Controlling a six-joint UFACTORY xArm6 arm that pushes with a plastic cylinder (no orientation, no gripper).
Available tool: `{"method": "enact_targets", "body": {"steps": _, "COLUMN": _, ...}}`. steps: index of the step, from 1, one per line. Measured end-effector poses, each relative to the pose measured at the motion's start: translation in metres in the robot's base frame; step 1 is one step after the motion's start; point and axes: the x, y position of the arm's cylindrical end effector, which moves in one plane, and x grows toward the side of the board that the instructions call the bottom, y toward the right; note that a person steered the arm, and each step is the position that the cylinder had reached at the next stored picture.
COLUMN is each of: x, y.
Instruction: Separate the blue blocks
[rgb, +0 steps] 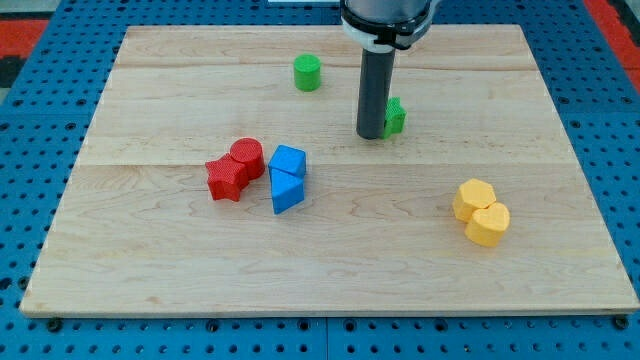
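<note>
Two blue blocks touch each other at the board's middle left: a blue cube-like block (288, 161) above and a blue wedge (286, 191) below it. My tip (371, 135) rests on the board up and to the right of them, well apart, and just left of a green block (395, 116) that it partly hides.
A red cylinder (246, 157) and a red star-shaped block (226, 178) sit close to the left of the blue pair. A green cylinder (307, 73) is near the view's top. Two yellow blocks (474, 199) (488, 224) touch at the right. The wooden board (150, 270) lies on a blue pegboard.
</note>
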Motion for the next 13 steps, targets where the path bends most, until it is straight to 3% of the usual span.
{"method": "enact_targets", "body": {"steps": 4, "x": 0.02, "y": 0.015}}
{"method": "enact_targets", "body": {"steps": 5, "x": 0.077, "y": -0.011}}
{"method": "enact_targets", "body": {"steps": 6, "x": 0.157, "y": -0.076}}
{"method": "enact_targets", "body": {"steps": 7, "x": 0.161, "y": -0.177}}
{"method": "enact_targets", "body": {"steps": 8, "x": 0.1, "y": -0.187}}
{"method": "enact_targets", "body": {"steps": 10, "x": 0.049, "y": -0.158}}
{"method": "enact_targets", "body": {"steps": 11, "x": 0.034, "y": -0.109}}
{"method": "enact_targets", "body": {"steps": 13, "x": 0.03, "y": -0.093}}
